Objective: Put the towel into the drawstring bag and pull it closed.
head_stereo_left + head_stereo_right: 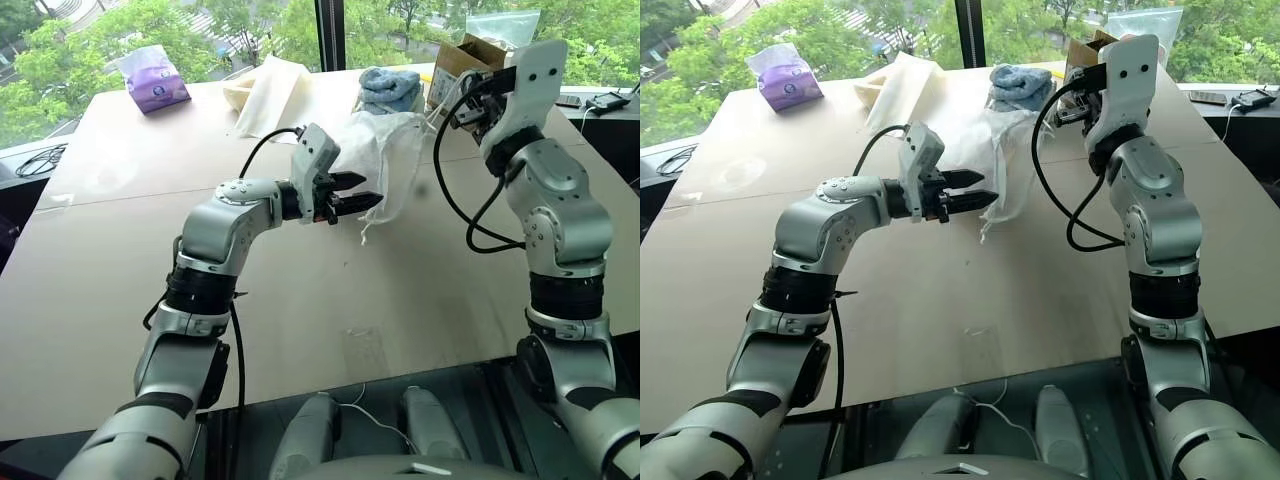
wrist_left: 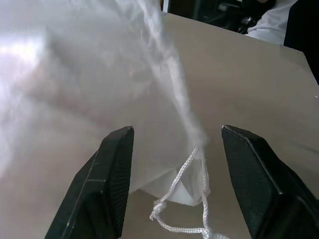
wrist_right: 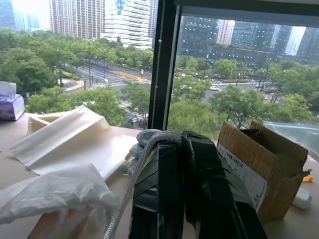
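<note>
The drawstring bag [image 1: 380, 150], thin, white and half see-through, hangs bunched above the middle of the table. Its white cord [image 3: 127, 189] runs up to my right gripper [image 3: 182, 139], which is raised high at the right and shut on that cord. My left gripper [image 1: 352, 197] points at the bag's lower side. It is open, with the gathered fabric [image 2: 75, 74] and a knotted cord loop [image 2: 184, 174] just ahead between its fingers. The towel is in plain view; it lies outside the bag.
At the table's far side lie a purple tissue pack [image 1: 152, 80], a flat cream cloth sheet [image 1: 270, 95], a stack of blue towels [image 1: 390, 88] and an open cardboard box [image 3: 259, 164]. The window stands right behind them.
</note>
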